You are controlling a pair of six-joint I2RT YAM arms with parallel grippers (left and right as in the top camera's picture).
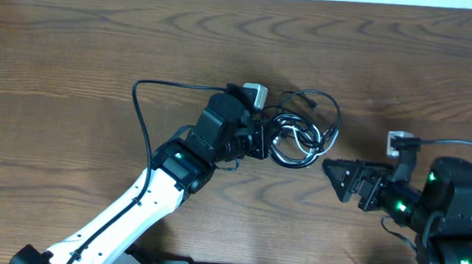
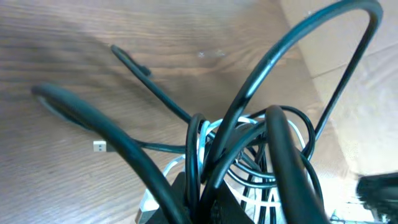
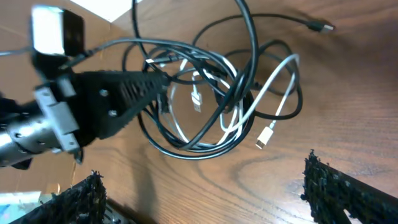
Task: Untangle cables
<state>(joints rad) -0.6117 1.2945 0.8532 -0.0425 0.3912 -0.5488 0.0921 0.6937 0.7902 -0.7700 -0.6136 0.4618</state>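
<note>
Overhead view: the cables [image 1: 303, 130] hang as one tangled knot of black and white loops above the table [image 1: 75, 46], near its middle. The left arm [image 1: 158, 176] reaches in from the lower left, and the left jaws are clamped together on the knot's left edge. A grey-white block [image 1: 255, 93] sits on that wrist at the knot's upper left, and the arm's own black wire [image 1: 142, 125] arcs out from there to the left. The right jaws stand wide apart, pointing left, near the knot's lower right but clear of it, with nothing between them. A smaller white block [image 1: 396, 143] sits on the right arm [image 1: 448, 197], apart from the knot. Left wrist view: black and white strands crowd the lens and bunch at the bottom centre. The left jaws are hidden behind them, and tall black loops block much of the table. A small white connector [image 2: 99, 147] hangs over the wood to the left. Right wrist view: the right fingers [image 3: 348, 186] show at both lower corners, far apart, with bare table between them and the knot ahead, untouched. The left fingers [image 3: 124, 93] enter from the left and pinch several black strands at the knot's left side. The white cable [image 3: 273, 93] loops through the knot's right half, and its plug [image 3: 265, 137] is the part nearest the right jaws. A black plug end [image 3: 317, 26] lies at the upper right.
</note>
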